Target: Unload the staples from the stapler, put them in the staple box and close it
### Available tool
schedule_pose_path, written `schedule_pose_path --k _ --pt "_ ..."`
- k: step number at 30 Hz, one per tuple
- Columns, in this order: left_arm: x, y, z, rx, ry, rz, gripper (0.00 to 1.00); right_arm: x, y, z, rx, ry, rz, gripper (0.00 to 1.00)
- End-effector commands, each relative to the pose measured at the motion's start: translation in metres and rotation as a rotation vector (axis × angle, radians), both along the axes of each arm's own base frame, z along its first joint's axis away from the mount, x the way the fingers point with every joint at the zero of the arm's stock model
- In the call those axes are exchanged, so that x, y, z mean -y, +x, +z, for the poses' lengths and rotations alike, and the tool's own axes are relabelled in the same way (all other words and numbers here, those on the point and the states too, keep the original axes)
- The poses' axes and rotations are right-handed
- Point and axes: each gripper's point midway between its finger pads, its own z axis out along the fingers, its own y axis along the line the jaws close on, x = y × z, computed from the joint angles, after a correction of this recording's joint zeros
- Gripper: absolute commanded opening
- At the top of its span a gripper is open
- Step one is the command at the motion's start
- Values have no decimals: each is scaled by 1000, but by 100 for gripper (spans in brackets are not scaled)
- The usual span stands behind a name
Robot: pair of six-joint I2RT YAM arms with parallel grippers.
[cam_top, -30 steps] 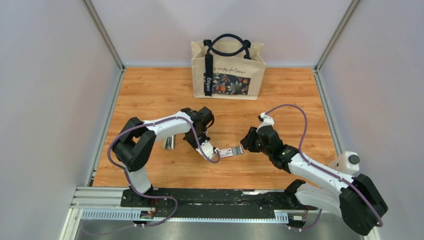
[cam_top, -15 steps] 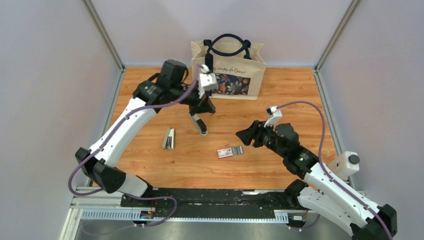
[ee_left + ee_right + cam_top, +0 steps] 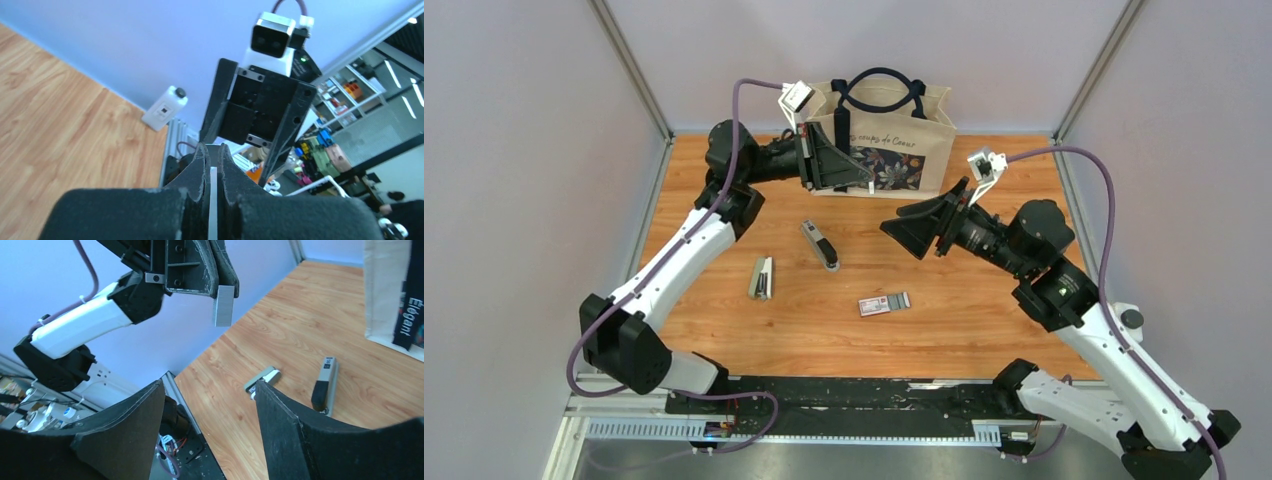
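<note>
The left gripper [image 3: 216, 280] pinches the staples [image 3: 223, 305], a light, brittle strip likely best held by its flat sides, while the right gripper [image 3: 210, 390] gapes wide.

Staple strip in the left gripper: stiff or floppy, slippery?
Probably stiff: the staples jut straight from the shut left gripper, no sag. Likely light and slick: thin, bare metal. Joined staples may snap apart if bent.

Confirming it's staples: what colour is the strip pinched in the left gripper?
Plain silver-grey. The staples show best in the right wrist view.
</note>
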Motion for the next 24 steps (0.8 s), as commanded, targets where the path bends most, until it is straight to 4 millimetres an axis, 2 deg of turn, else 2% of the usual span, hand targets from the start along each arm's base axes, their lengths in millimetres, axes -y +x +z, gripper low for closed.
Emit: schedule_pose_path --k 1,6,12,24 --pt "-12 -40 43 40 -154 -132 0 -14 -13 22 40 12 125 69" --pt "-14 -44 33 18 -144 -153 0 -17 -18 35 49 31 163 68" --pt "-15 -45 24 1 -148 -142 0 -16 -13 39 53 44 138 68" --pt "-13 -49 12 -7 -136 -139 0 -29 3 36 12 102 134 63"
